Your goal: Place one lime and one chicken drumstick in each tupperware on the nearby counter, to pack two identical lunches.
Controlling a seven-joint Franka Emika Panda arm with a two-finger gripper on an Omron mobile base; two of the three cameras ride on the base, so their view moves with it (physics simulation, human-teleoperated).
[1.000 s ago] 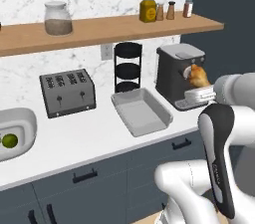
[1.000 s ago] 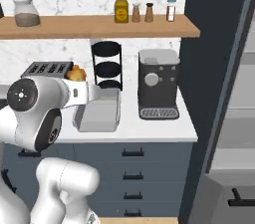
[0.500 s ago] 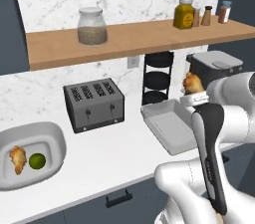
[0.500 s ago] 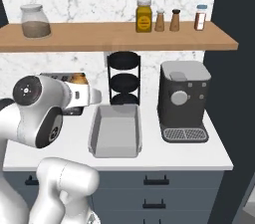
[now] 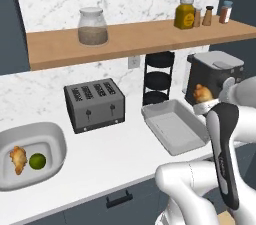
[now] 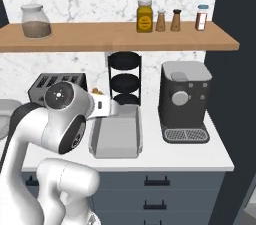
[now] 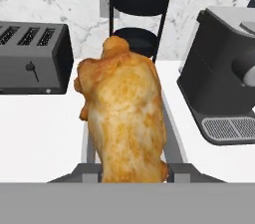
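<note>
I have the gripper [image 5: 204,100] closed on a chicken drumstick [image 7: 124,123], which stands tall in front of the hand camera. From the left base camera the piece hangs in the air near the right end of the grey tray [image 5: 176,126], close to the coffee machine [image 6: 184,100]. The tray looks empty. The white tub [image 5: 52,141] at the far left of the counter [image 5: 107,156] already holds a lime [image 5: 37,161] and another drumstick [image 5: 18,159], so I think that lunch is packed.

My first worry is the release point. From the left base camera I cannot tell whether the drumstick is above the tray's floor or outside its right rim. If I open there, the piece can hit the sloped wall and roll onto the counter, or against the coffee machine.

The second worry is height. The piece is lumpy and tapering, so a drop from high up may bounce it out of such a shallow tray.

Third, the black rack [image 6: 124,80] and the coffee machine stand close, behind the tray and to its right, so a wide swing of the arm could knock them.

I do not see the second lime here.
</note>
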